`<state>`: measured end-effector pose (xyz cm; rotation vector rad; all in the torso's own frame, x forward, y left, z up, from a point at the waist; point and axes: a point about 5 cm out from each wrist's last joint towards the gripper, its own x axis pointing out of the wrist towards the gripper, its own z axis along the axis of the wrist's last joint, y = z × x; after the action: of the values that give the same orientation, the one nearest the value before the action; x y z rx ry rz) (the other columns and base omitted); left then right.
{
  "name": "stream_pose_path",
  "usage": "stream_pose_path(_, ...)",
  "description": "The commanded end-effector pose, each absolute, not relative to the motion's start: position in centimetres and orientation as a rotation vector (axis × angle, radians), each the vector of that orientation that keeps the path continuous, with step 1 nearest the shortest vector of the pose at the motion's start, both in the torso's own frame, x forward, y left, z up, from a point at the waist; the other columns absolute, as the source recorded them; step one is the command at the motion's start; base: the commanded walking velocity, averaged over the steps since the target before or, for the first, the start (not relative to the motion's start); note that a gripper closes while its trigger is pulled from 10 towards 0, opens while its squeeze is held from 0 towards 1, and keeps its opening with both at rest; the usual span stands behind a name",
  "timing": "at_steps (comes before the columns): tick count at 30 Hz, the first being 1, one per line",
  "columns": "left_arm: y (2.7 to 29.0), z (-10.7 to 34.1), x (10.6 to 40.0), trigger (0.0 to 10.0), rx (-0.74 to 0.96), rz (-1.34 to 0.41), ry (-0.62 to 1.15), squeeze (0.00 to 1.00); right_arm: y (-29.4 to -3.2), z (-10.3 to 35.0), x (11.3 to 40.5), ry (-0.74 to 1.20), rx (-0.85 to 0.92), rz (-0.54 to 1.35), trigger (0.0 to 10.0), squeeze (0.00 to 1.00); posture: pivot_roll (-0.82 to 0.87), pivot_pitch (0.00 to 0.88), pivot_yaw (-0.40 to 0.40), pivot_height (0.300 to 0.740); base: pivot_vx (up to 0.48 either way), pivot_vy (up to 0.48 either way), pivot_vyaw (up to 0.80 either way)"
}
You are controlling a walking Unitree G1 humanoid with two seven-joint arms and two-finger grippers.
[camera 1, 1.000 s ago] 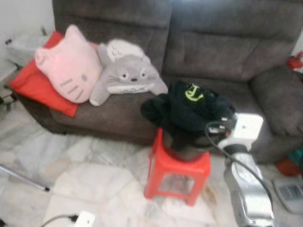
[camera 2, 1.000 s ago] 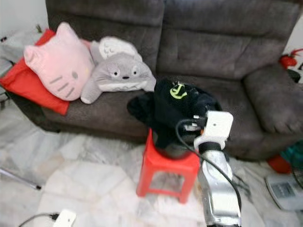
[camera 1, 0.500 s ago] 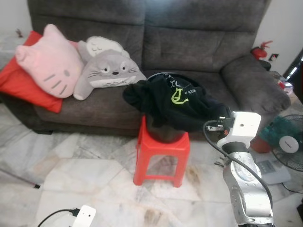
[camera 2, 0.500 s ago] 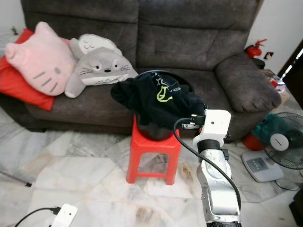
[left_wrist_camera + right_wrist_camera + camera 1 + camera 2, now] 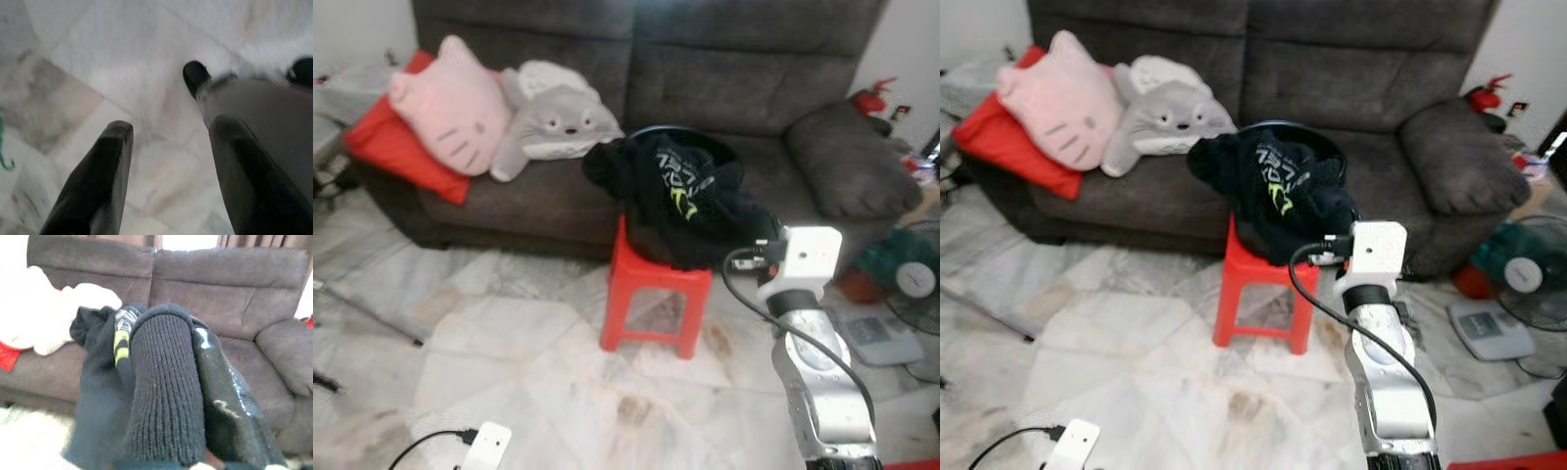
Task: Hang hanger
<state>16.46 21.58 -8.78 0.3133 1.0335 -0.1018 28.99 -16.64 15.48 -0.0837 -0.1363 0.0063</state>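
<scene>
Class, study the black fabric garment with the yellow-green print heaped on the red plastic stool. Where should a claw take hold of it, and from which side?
Grip the black fabric garment by its ribbed knit edge at the heap's front right: a thick free fold, while the rest lies bunched. Come from the red plastic stool's open front, opposite the grey sofa; the right claw pinches there.

Right hand (image 5: pixel 166 396) raised, clamped; left hand (image 5: pixel 168 147) agape
</scene>
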Motion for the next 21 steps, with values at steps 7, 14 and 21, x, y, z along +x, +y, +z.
stream_pose_path(7, 21.68, -8.77, 16.46, 10.0, 0.32, -0.102, 1.038, 0.0, -15.54, 15.94, 28.86, -0.167, -0.121, 0.106, 10.0, 0.0, -0.15, 0.064, -0.052, 0.74, -0.264, 0.0, 0.0)
stream_pose_path(14, 21.66, -8.79, 16.43, 10.0, 0.32, -0.103, 1.039, 0.0, -15.53, 15.85, 28.91, -0.165, -0.128, 0.118, 10.0, 0.0, -0.15, 0.063, -0.053, 0.74, -0.264, 0.0, 0.0)
stream_pose_path(21, 21.66, -8.78, 16.43, 10.0, 0.32, -0.102, 1.038, 0.0, -15.55, 15.78, 28.99, -0.163, -0.132, 0.121, 10.0, 0.0, -0.15, 0.063, -0.053, 0.74, -0.264, 0.0, 0.0)
